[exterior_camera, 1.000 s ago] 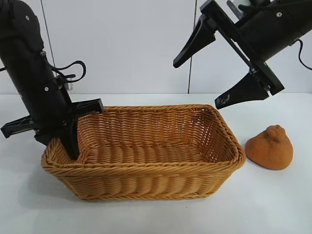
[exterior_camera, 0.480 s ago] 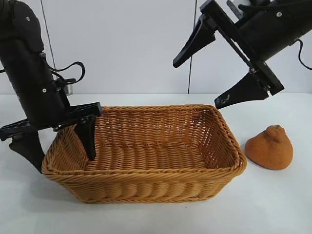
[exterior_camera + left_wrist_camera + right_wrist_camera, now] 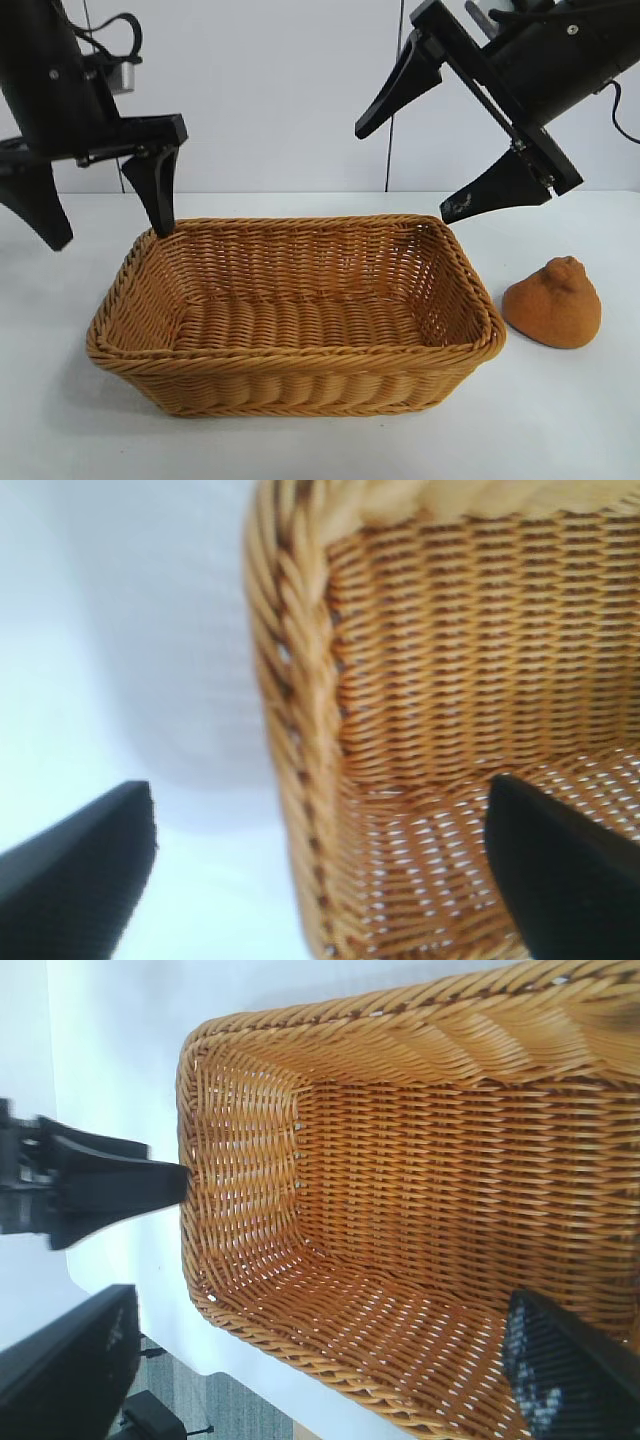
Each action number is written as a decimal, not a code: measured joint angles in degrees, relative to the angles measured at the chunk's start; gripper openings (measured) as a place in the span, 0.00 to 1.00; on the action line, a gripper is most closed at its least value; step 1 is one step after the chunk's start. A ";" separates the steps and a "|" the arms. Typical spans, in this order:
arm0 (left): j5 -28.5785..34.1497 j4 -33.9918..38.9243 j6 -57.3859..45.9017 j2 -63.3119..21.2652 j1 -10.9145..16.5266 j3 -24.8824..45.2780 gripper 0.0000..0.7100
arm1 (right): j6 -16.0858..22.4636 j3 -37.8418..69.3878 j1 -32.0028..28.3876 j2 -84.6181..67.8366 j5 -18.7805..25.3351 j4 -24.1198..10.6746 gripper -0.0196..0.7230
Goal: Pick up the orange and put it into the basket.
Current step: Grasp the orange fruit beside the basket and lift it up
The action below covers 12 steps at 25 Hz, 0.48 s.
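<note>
Both jaws of mine stand spread wide and hold nothing. My left gripper [image 3: 105,215] hangs above the basket's [image 3: 295,375] left end, one finger over the rim there and the other outside it, above the bare desk [image 3: 560,420]; neither finger touches the wicker. From my left wrist I look straight down on that end of the basket [image 3: 300,710]: the braided rim runs between my two dark fingertips [image 3: 75,875], one over the white desk [image 3: 130,630] and one over the woven floor.

My right gripper [image 3: 405,170] is raised above the basket's right end, tilted, with its lower finger just over the far right corner of the rim and its upper finger higher, over the basket's back wall. From my right wrist the whole open basket [image 3: 400,1160] lies below me with nothing in it, and my left gripper's finger [image 3: 110,1185] shows at its far end.

The orange-brown object sits on the desk just beside the basket's right end, outside it, knobby top upward, apart from the wicker and from both my grippers.
</note>
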 joint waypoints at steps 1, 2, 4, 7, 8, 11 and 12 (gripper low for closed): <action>1.52 2.38 -0.19 -0.02 0.00 -1.73 0.90 | 0.00 0.00 0.00 0.00 0.00 0.00 0.94; 2.84 4.72 -0.35 -0.02 0.00 -3.69 0.90 | 0.00 0.00 0.00 0.00 0.00 0.00 0.94; 4.16 8.25 -0.39 -0.02 0.06 -6.90 0.90 | 0.00 0.00 0.00 0.00 0.00 0.00 0.94; 4.55 9.86 -1.37 -0.02 1.19 -9.56 0.90 | 0.00 0.00 0.00 0.00 0.00 0.00 0.94; 4.62 9.90 -1.50 -0.02 1.93 -9.80 0.90 | 0.00 0.00 0.00 0.00 0.00 0.00 0.94; 5.02 10.11 -1.65 -0.02 4.79 -9.92 0.90 | 0.00 0.00 0.00 0.00 0.00 0.00 0.94; 5.02 10.17 -1.65 -0.02 5.93 -9.92 0.90 | 0.00 0.00 0.00 0.00 0.00 0.00 0.94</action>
